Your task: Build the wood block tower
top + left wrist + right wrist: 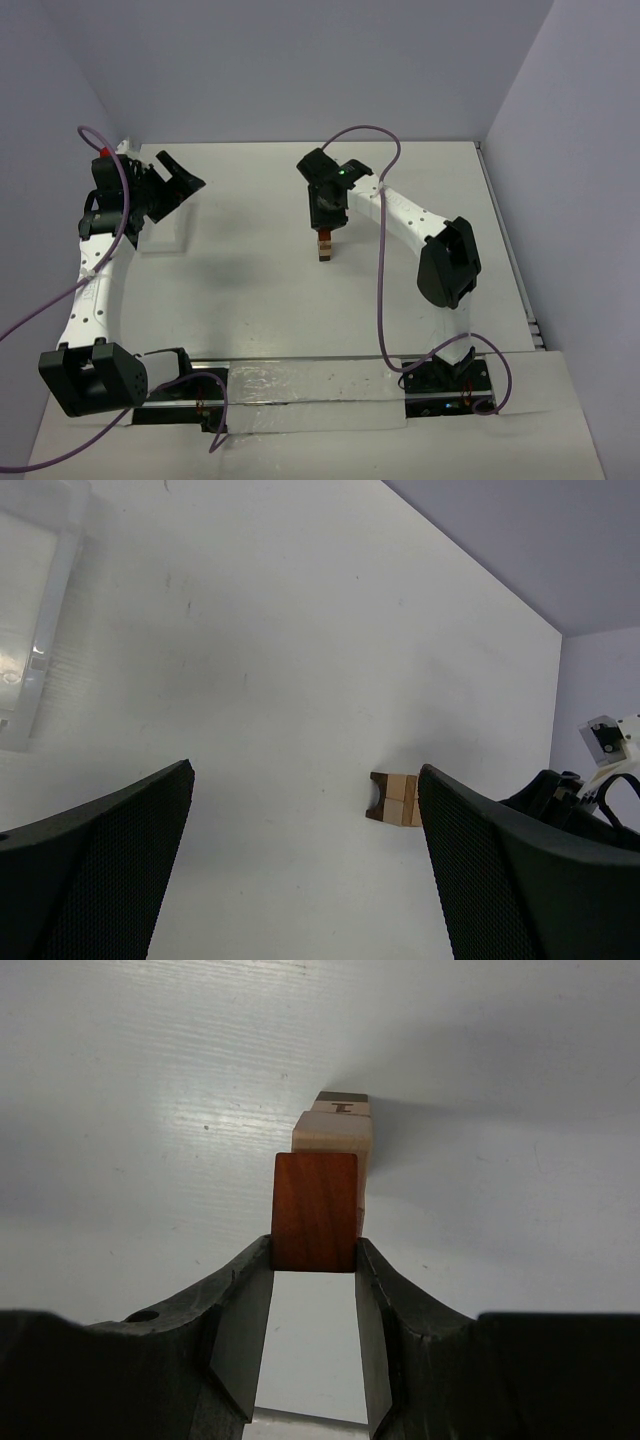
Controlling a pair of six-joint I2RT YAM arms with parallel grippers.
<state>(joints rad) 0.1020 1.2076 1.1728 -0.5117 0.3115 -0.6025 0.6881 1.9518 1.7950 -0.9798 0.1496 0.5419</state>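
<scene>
The wood block tower (324,248) is a short narrow stack of tan and dark pieces in the middle of the white table. In the left wrist view it (395,798) shows small, beside the right finger. My right gripper (327,228) hangs straight over the tower and is shut on a reddish-brown block (315,1211), held at its fingertips just above the tan top of the stack (334,1130). My left gripper (180,180) is open and empty at the far left, well away from the tower.
A clear plastic tray (165,232) lies under the left gripper at the far left; its corner shows in the left wrist view (30,640). Purple cables loop over both arms. A clear sheet (300,395) covers the near edge between the arm bases.
</scene>
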